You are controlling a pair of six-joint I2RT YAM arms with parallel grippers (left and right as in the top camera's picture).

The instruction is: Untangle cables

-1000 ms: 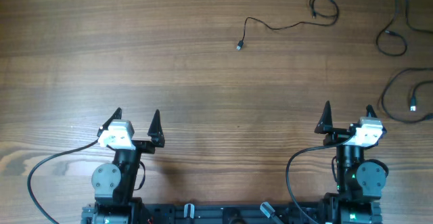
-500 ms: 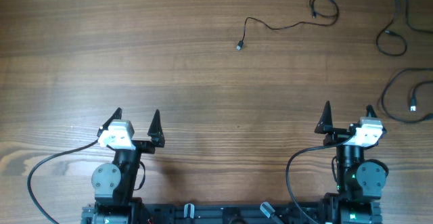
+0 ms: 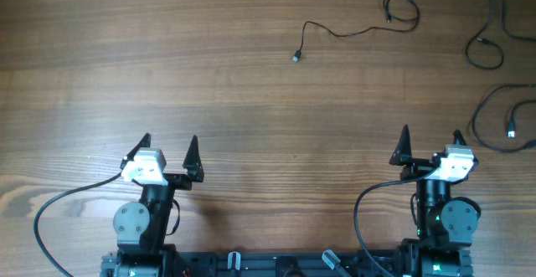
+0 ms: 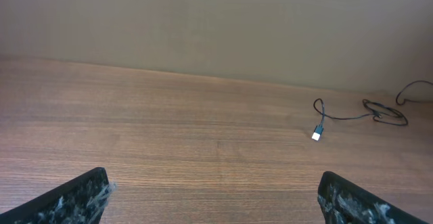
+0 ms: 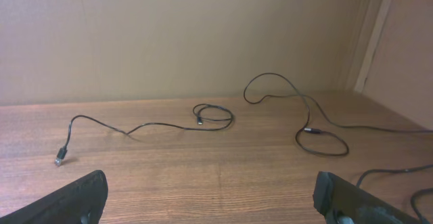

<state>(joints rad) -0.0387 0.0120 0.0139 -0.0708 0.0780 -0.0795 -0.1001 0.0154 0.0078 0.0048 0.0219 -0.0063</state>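
Three thin black cables lie apart on the wooden table. The first cable runs from its plug (image 3: pixel 296 56) to a small loop (image 3: pixel 416 13) at the back. A second cable (image 3: pixel 480 40) hangs down from the back right corner. The third cable, with its plug (image 3: pixel 511 132), curls at the right edge. My left gripper (image 3: pixel 169 147) and right gripper (image 3: pixel 430 139) stand open near the front edge, the right one close to the third cable, with nothing between their fingers. In the left wrist view the first cable's plug (image 4: pixel 316 135) lies well ahead of the open left gripper (image 4: pixel 216 200). The right wrist view shows the first cable's plug (image 5: pixel 60 155) and the second cable (image 5: pixel 308 130) ahead of the right gripper (image 5: pixel 213 197).
Both arm bases sit at the front edge, each with a thick black wire (image 3: pixel 50 210) looping beside it. A plain beige wall (image 5: pixel 169 34) rises behind the table's back edge.
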